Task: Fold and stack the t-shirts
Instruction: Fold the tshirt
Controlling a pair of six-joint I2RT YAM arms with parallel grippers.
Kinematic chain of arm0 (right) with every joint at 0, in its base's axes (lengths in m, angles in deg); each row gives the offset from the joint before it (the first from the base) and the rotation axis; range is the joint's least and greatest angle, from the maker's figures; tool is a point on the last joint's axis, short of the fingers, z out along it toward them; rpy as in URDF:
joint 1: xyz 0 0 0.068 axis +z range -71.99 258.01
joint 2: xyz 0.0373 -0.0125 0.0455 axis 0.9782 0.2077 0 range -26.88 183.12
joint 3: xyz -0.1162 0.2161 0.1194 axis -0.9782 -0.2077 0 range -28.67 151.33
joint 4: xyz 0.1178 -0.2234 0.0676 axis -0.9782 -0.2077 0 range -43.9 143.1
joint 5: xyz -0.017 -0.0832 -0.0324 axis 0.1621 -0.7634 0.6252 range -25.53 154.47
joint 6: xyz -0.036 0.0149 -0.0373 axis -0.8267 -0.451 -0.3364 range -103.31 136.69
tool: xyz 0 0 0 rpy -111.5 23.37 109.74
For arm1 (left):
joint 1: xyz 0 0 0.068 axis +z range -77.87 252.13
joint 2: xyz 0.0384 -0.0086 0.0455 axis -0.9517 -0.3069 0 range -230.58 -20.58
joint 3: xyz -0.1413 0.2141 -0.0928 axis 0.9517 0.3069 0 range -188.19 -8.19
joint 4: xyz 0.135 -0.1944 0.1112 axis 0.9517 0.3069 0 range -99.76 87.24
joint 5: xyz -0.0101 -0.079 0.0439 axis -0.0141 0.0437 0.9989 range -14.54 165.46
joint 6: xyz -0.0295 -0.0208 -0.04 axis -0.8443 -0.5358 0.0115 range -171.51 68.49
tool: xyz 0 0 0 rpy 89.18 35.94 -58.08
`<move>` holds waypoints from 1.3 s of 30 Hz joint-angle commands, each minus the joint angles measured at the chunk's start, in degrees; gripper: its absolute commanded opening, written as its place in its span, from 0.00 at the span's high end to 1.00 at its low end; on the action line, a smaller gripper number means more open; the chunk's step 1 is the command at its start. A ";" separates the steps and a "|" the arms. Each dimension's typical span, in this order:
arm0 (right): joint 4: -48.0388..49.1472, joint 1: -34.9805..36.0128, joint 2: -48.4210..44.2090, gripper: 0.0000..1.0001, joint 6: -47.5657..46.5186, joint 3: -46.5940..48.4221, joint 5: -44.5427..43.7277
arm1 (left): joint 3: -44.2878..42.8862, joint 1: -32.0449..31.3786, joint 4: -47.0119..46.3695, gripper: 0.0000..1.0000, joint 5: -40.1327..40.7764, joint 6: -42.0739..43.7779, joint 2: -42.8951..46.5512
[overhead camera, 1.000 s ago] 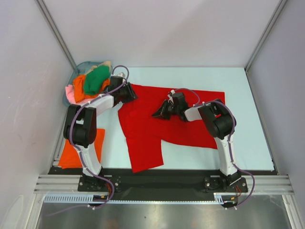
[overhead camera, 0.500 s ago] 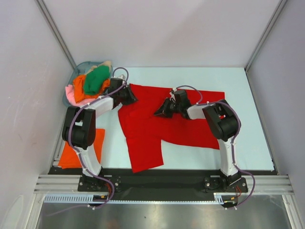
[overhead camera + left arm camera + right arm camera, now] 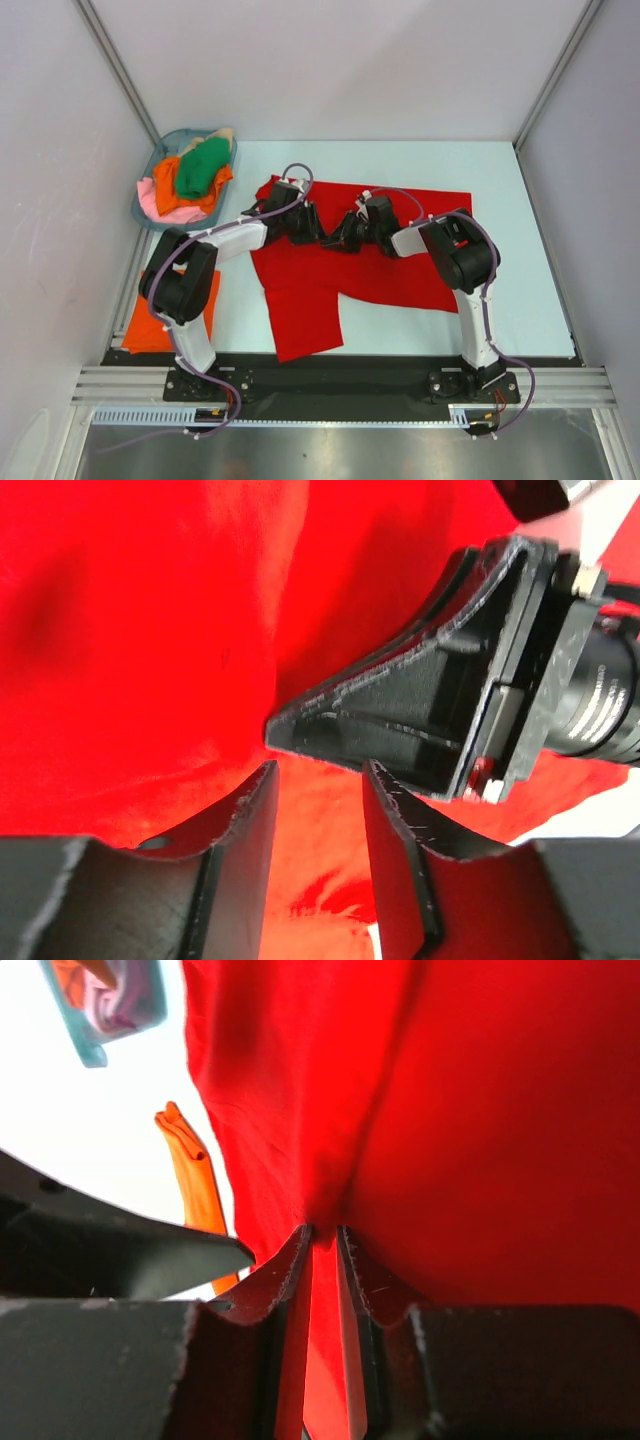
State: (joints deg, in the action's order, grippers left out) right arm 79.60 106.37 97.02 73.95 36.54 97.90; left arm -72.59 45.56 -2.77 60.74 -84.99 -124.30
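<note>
Right gripper (image 3: 325, 1235), jaws nearly together, pinches a raised fold of the red t-shirt (image 3: 300, 290) spread on the table (image 3: 520, 200); left gripper (image 3: 320, 770) (almost tip to tip with it) hovers half-open over the cloth, holding nothing.

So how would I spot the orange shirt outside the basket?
Start at the table's near left corner. The orange shirt lies flat there by itself. The other orange shirt is bunched up in the basket at the far left.
</note>
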 commanded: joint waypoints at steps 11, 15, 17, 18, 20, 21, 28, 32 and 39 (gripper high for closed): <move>3.90 -2.08 -4.98 0.84 -1.18 -6.58 1.46 | 0.25 -1.82 1.89 0.56 7.61 3.24 0.28; 4.70 -3.22 -6.21 0.78 -0.83 -7.82 1.64 | -0.81 -2.61 1.98 0.55 7.78 3.24 -1.13; 4.44 -3.40 -6.04 0.78 -0.66 -7.55 1.99 | -1.77 -3.14 2.42 0.55 8.48 3.15 -2.01; 4.70 -3.57 -6.12 0.78 -0.57 -7.73 1.82 | -2.30 -3.31 2.77 0.55 9.61 3.33 -2.27; 5.14 -3.84 -6.12 0.78 -0.30 -7.73 1.73 | -4.32 -3.93 4.79 0.55 11.98 4.03 -3.76; 5.14 -3.92 -6.12 0.78 -0.21 -7.73 1.90 | -4.85 -4.02 5.32 0.55 12.52 4.20 -4.12; 6.19 -1.73 -3.75 0.77 0.58 -4.48 3.31 | -7.58 -4.19 7.78 0.66 16.55 4.29 -6.49; 9.00 -1.46 -1.56 0.74 3.12 -3.52 3.31 | -9.78 -3.84 9.80 0.77 19.11 5.08 -7.90; 10.33 -0.85 1.17 0.75 5.06 -1.14 4.19 | -10.48 -3.05 10.16 0.84 19.12 5.35 -8.43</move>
State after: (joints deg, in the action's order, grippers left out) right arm 86.88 105.08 96.67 77.62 33.04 101.22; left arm -81.08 42.00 6.82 78.09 -80.94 -132.74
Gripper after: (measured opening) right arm 0.258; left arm 0.156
